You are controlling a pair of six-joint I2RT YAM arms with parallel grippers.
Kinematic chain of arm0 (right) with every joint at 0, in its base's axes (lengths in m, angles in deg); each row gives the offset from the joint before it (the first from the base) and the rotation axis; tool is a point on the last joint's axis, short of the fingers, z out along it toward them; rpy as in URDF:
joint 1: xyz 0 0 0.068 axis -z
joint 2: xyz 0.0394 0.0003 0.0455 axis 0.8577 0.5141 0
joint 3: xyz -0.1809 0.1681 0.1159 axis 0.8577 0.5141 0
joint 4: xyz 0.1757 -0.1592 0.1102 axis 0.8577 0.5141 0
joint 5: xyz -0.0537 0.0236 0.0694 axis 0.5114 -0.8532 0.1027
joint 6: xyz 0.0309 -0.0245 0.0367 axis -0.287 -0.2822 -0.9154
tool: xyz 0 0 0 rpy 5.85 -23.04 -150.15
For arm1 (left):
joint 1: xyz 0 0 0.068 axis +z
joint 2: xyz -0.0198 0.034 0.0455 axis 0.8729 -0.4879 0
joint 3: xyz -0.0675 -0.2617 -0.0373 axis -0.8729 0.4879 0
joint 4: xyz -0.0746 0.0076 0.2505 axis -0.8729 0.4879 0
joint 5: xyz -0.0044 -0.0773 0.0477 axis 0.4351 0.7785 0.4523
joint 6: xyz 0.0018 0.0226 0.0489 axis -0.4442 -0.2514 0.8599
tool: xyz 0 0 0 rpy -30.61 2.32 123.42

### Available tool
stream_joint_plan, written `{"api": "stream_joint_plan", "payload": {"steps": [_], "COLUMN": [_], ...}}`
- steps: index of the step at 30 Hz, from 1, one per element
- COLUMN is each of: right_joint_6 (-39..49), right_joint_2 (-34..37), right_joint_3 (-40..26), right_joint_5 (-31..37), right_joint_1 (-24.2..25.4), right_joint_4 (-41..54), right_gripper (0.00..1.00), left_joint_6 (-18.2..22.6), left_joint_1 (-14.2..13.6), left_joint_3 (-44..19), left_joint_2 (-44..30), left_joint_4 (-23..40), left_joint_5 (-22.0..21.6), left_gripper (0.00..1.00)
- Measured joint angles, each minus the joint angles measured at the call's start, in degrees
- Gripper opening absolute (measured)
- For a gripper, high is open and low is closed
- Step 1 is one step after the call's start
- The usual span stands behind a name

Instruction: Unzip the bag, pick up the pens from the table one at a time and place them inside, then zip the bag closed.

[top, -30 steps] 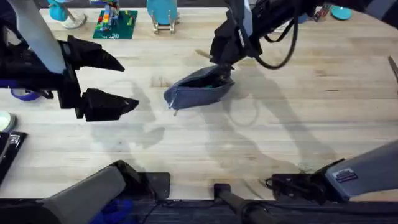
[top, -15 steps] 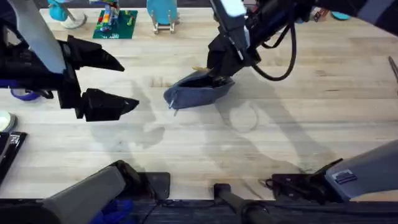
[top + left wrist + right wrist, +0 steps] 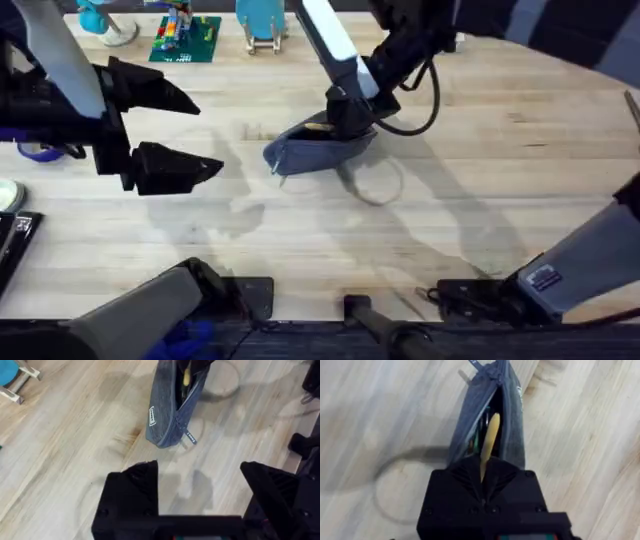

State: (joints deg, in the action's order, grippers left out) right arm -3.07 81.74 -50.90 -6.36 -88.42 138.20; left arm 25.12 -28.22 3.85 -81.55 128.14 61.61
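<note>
Yellow pen (image 3: pixel 491 435) sits pinched between the right gripper's (image 3: pixel 345 112) fingers, its free end aimed into the bag's (image 3: pixel 318 148) open mouth, so the grip looks meant to guide it lengthwise down the slot. The bag lies unzipped near the table's (image 3: pixel 500 190) centre, toward twelve o'clock, its pull (image 3: pixel 475 365) at the far end from the gripper. At nine o'clock the left gripper (image 3: pixel 185 130) hovers well apart with jaws spread wide and empty, probably kept clear until zipping. Something dark already shows inside the bag; I cannot tell whether it is the black pen.
</note>
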Motion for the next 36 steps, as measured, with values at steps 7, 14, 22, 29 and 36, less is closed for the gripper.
{"api": "stream_joint_plan", "payload": {"steps": [7, 14, 22, 29, 36], "right_joint_6": [0.16, 0.17, 0.18, 0.31, -0.33], "right_joint_2": [3.24, 6.53, 6.86, 6.97, 6.97], "right_joint_3": [0.00, 0.00, -0.02, -0.02, -0.02], "right_joint_5": [0.05, 0.01, 0.11, 0.47, 0.56], "right_joint_1": [-0.27, -0.27, -0.27, -0.27, -0.27], "right_joint_4": [-2.25, -3.23, -3.80, -3.80, -3.80], "right_gripper": [0.032, 0.032, 0.833, 0.997, 0.997], "left_joint_6": [0.00, 0.00, 0.00, 0.02, 0.00], "left_joint_1": [0.00, 0.00, 0.00, 0.00, 0.00], "left_joint_3": [0.00, 0.00, 0.00, 0.00, 0.00], "left_joint_2": [-0.02, -0.02, -0.02, -0.02, -0.02], "left_joint_4": [0.00, 0.00, 0.02, 0.00, 0.01], "left_joint_5": [0.00, 0.00, 0.00, 0.00, 0.00], "left_gripper": [0.995, 0.995, 0.995, 0.995, 0.995]}}
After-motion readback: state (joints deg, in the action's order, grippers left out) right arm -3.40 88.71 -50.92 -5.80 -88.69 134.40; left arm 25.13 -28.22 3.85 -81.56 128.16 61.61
